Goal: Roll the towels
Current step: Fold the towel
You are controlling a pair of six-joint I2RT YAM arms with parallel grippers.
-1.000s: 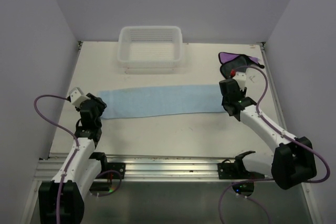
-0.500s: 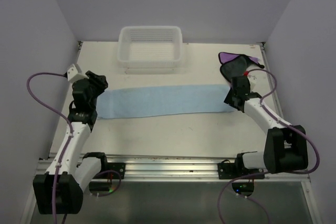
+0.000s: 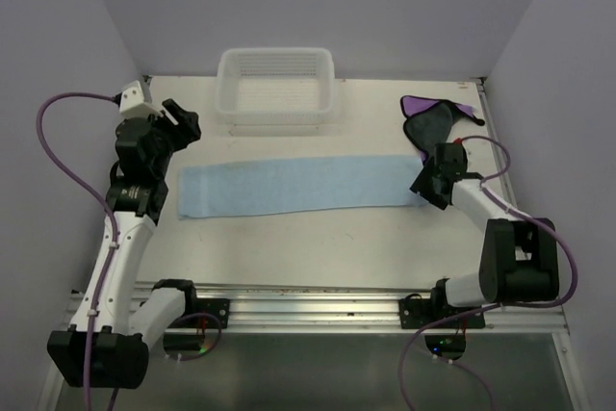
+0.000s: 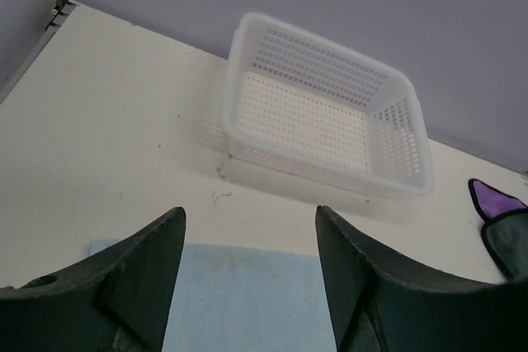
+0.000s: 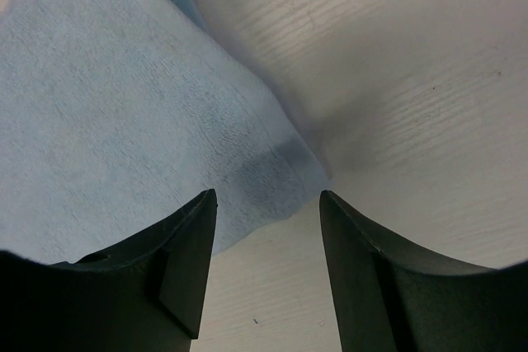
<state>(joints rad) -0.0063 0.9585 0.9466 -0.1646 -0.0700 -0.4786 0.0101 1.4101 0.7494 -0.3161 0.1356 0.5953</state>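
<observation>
The light blue towel (image 3: pixel 298 185) lies flat, a long strip across the table (image 3: pixel 289 238). The purple towel (image 3: pixel 430 120) sits crumpled at far right, its dark side showing. The left gripper (image 3: pixel 181 122) and the right gripper (image 5: pixel 268 195), at the strip's right end, both gape empty.

A white mesh basket (image 3: pixel 276 115) sits upright at the far edge of the table (image 3: pixel 318 238).

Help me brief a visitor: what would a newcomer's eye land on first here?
The long light blue towel lies flat in a strip across the table, not yet rolled. The right tool sits open over its right corner, and the left tool hangs open near the left end. Behind stand a white basket and, far right, a crumpled purple-and-dark towel.
</observation>
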